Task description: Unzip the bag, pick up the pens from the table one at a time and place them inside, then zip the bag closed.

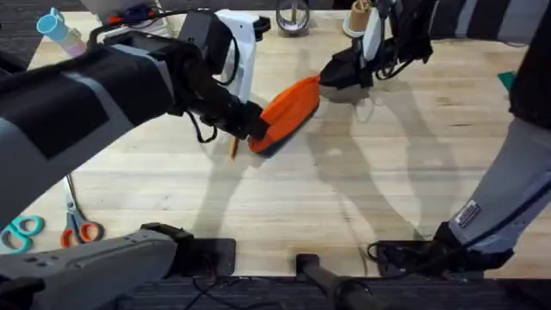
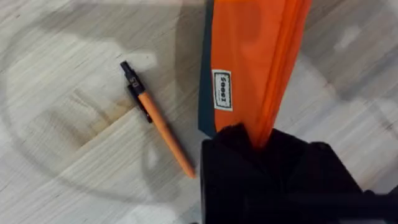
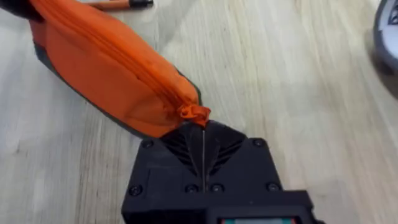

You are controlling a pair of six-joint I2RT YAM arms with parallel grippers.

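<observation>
The orange bag [image 1: 289, 105] lies slanted on the table [image 1: 344, 189], its zipper closed along the top. My left gripper [image 1: 251, 127] is shut on the bag's near-left end; in the left wrist view its black fingers [image 2: 261, 155] pinch the orange fabric [image 2: 249, 56]. At the far-right end my right gripper [image 1: 331, 77] is shut on the zipper pull [image 3: 194, 113], with the bag [image 3: 106, 74] stretching away from it. One thin orange pen [image 2: 158, 124] with a black end [image 1: 232, 148] lies on the wood beside the bag, just left of my left gripper.
Orange-handled scissors [image 1: 80, 229] and teal-handled scissors [image 1: 21, 231] lie at the near-left edge. A blue bottle [image 1: 56, 26], a white stand [image 1: 241, 43], a roll of tape and a cup [image 1: 357, 17] line the far edge.
</observation>
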